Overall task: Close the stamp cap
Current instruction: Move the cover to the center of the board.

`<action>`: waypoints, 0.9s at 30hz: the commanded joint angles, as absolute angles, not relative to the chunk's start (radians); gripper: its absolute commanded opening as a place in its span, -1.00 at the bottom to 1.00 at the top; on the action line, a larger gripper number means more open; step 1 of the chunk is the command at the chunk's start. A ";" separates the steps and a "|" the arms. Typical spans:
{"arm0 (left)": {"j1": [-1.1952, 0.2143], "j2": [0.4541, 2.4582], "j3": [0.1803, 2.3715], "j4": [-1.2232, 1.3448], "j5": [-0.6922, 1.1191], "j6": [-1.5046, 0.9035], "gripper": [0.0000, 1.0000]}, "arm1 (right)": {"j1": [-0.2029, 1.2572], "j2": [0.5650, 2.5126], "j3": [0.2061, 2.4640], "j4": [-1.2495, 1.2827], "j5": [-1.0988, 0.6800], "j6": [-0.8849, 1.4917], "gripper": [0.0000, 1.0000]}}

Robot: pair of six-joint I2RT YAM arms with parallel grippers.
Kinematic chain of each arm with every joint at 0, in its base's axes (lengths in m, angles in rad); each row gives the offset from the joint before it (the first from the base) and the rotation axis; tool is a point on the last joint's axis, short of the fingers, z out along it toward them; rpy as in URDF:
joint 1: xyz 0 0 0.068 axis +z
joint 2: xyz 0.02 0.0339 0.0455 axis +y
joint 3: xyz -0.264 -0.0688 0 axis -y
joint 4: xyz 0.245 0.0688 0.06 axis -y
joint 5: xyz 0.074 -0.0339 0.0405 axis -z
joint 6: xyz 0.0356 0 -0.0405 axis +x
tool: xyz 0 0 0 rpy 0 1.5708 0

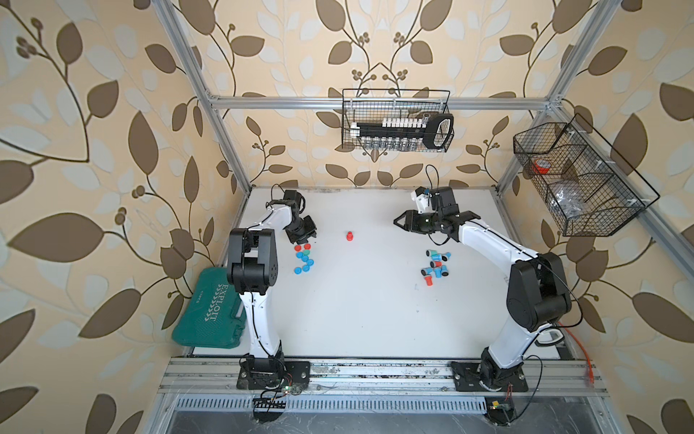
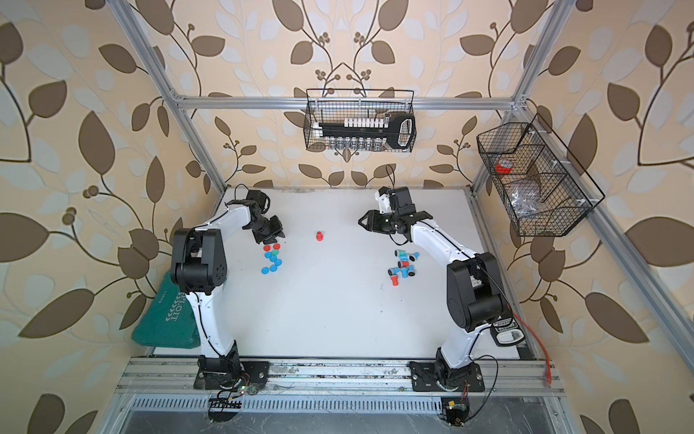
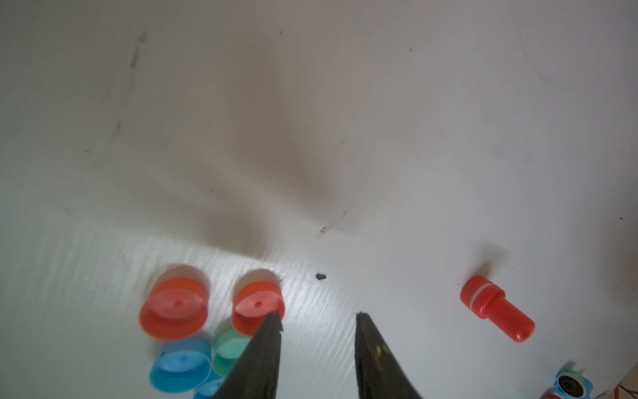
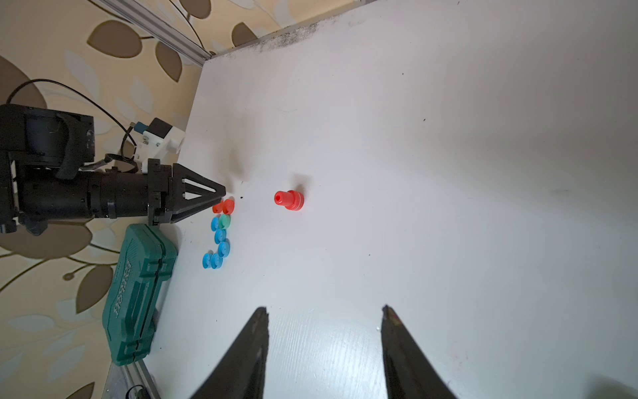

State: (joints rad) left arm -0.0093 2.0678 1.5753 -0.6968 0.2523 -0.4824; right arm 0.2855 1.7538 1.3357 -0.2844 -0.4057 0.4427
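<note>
Upright on the table, one stamp, wide end down, touched by nothing. Face end hidden, so no telling whether already capped.

Well off to the stamp's left-arm side, the left gripper: low over the caps, jaws a little apart and empty, one fingertip right at the nearer red cap. Well off to the stamp's right-arm side, the right gripper: raised, jaws about half open, empty too.

Probable step: picking a red cap for the stamp.

Risks from here:
- Pinching two caps at once, or flicking one away, with the red pair just beside each other and the green cap close by.
- Missing the grip, with jaws set fairly narrow and a low, flat cap offering little edge.
- Tipping the stamp on arrival, tall on a small base and unsupported.
- Grabbing a blue cap, the wrong colour.

Count:
- Caps on the stamp's left-arm side: eight, namely two red, one green and five blue.
- Upright stamp: one.
- Loose stamps lying on its right-arm side: about eight, mostly blue, two red, too bunched for certainty.
- Grippers: two.
- Green case beyond the caps from the stamp: one.
</note>
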 commanded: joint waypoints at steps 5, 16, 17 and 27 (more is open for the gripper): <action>-0.008 2.077 1.586 -0.729 0.223 -0.483 -0.24 | 0.271 1.711 1.306 -0.313 -0.437 0.412 -0.03; -0.008 2.087 1.552 -0.717 0.212 -0.463 -0.26 | 0.266 1.699 1.270 -0.301 -0.442 0.419 -0.03; -0.009 2.089 1.551 -0.715 0.215 -0.463 -0.26 | 0.265 1.698 1.268 -0.298 -0.442 0.421 -0.03; -0.015 2.118 1.550 -0.719 0.207 -0.456 -0.26 | 0.263 1.695 1.263 -0.291 -0.443 0.437 -0.03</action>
